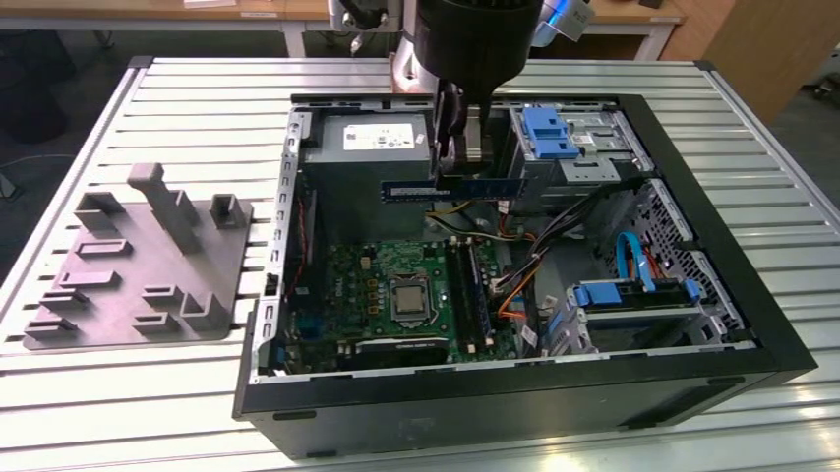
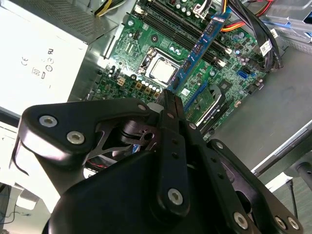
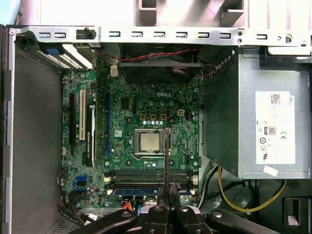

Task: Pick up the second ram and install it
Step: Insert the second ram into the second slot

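A pale metal desk (image 1: 197,108), its top made of long parallel ribbed slats, carries two things. A black computer case (image 1: 525,408) lies on its side with the open side facing up, set towards the exterior view's right. Just beside it, towards the exterior view's left, sits a grey moulded fixture (image 1: 145,265) — a flat base with upright blocks and pockets. Bare slats surround both.
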{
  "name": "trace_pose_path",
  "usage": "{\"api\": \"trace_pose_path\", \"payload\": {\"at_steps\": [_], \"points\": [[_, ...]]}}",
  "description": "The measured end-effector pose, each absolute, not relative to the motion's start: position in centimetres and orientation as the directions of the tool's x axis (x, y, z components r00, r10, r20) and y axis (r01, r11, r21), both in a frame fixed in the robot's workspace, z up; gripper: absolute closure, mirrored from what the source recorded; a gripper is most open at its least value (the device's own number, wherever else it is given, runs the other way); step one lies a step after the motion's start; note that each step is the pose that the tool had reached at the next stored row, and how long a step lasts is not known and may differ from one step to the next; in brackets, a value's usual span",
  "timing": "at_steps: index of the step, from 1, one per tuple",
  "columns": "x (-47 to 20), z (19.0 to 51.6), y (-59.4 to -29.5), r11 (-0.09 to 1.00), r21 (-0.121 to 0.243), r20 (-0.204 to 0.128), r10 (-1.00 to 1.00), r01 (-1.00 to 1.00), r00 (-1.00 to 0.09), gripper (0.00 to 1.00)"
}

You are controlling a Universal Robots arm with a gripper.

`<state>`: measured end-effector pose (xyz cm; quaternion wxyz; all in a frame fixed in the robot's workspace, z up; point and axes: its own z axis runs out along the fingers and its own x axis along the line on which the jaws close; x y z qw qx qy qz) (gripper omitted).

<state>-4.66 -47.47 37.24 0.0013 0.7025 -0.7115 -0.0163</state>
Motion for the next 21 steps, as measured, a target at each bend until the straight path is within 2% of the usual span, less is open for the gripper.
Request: {"api": "trace_pose_path", "payload": {"at_steps": [7,21], "points": [[-4.66,37.22,-47.46,0.028,0.025,-0.022,-0.999,-0.999,-0.029,0.89],[-4.66,37.08,-47.47,0.273,0.025,-0.022,-0.962,-0.962,-0.274,0.89]]}}
